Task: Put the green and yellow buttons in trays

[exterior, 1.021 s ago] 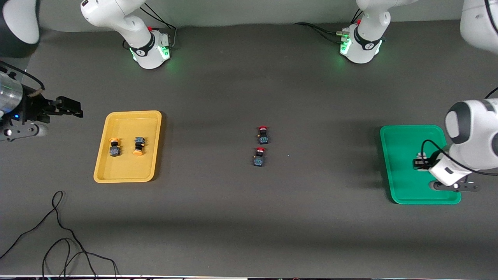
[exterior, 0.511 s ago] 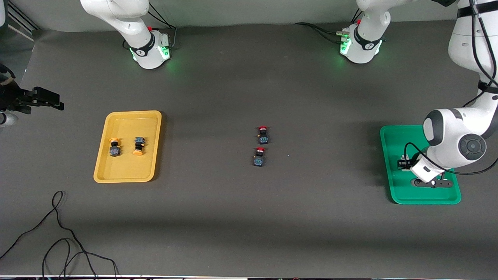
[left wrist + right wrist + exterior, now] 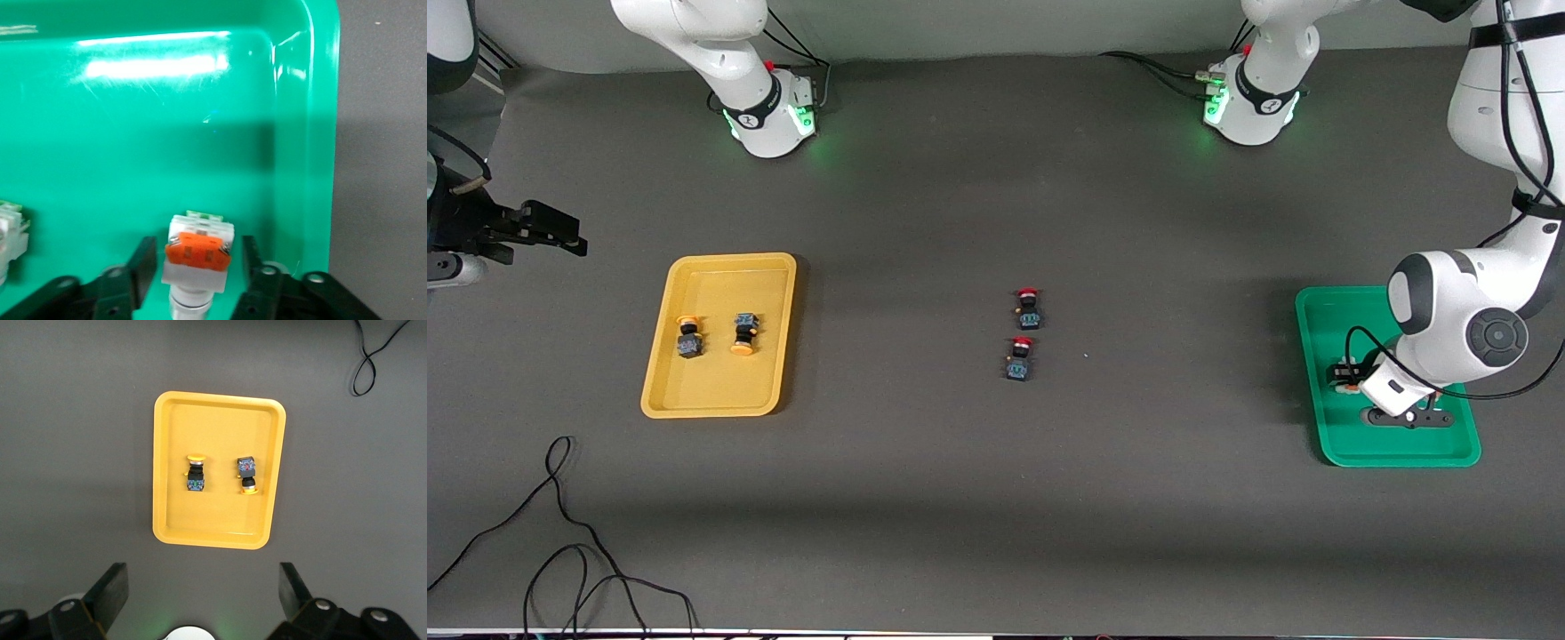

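Dark grey matte tabletop (image 3: 996,498), two Franka bases along the top edge of the front view.

Buttons: tiny push-button switches. Two yellow-capped ones (image 3: 689,336) with black bodies lie on their sides in the yellow tray (image 3: 720,404), side by side, apart, caps pointing opposite ways. White-grey button (image 3: 197,257) with orange patch sits in the green tray (image 3: 1325,311), between the left gripper's (image 3: 197,273) fingers. A second white-grey button (image 3: 10,237) is just beside it in the same tray, only partly visible at the left wrist view's edge. Two red-capped switches (image 3: 1024,333), black bodies, lie on the bare table mid-way between the trays, one nearer the front camera than the other.

Trays: two, shallow glossy plastic rectangles, rounded corners, raised rims. Yellow at the right arm's end, green at the left arm's end.

Left gripper: down in the green tray, jaws parted, fingers (image 3: 141,261) standing clear on both sides of the white-grey button, no contact visible.

Right gripper (image 3: 203,593): waiting high over the table near the yellow tray, jaws wide apart, holding nothing.

Loose black cable (image 3: 560,533) lies on the table near the front camera.
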Available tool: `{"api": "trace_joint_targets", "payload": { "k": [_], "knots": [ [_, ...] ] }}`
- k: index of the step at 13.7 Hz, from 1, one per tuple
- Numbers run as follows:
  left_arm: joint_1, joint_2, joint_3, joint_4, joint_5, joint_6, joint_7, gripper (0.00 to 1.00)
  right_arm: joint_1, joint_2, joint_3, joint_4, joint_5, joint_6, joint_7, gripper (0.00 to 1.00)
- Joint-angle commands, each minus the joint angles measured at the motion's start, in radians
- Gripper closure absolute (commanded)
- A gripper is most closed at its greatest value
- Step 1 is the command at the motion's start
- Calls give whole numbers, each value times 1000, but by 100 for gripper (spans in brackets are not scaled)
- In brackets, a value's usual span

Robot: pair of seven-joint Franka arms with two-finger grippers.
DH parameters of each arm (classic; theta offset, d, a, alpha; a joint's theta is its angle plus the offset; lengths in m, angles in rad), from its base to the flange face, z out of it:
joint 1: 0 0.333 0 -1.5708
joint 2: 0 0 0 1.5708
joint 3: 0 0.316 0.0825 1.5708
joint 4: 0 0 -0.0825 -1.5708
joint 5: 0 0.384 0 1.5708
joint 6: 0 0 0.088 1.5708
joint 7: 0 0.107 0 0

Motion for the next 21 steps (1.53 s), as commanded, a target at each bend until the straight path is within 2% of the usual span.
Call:
{"api": "trace_joint_targets", "payload": {
  "k": [1, 4, 7, 9, 12, 15, 21],
  "knots": [
    [6, -90, -13, -11, 15, -73, 3, 0, 58, -18, -47, 3, -16, 17, 25, 0],
    [-4, -232, -20, 18, 13, -273, 5, 0, 63, -5, -63, 23, -19, 17, 24, 0],
    [-4, -337, -53, 111, 2, -538, 8, 0, 59, -5, -63, 25, -18, 17, 25, 0],
    [-3, -363, -88, 218, -14, -720, 8, 0, 59, -5, -63, 23, -18, 15, 25, 0],
    [-15, -362, -104, 419, -39, -967, 6, 0, 53, -5, -63, 20, -7, 9, 27, 0],
    [-15, -363, -128, 492, -82, -1017, 3, 0, 54, -5, -63, 22, 11, 9, 27, 0],
    [-17, -366, -138, 492, -94, -1034, 0, 0, 53, -5, -65, 20, 18, 8, 25, 0]
  ]
}}
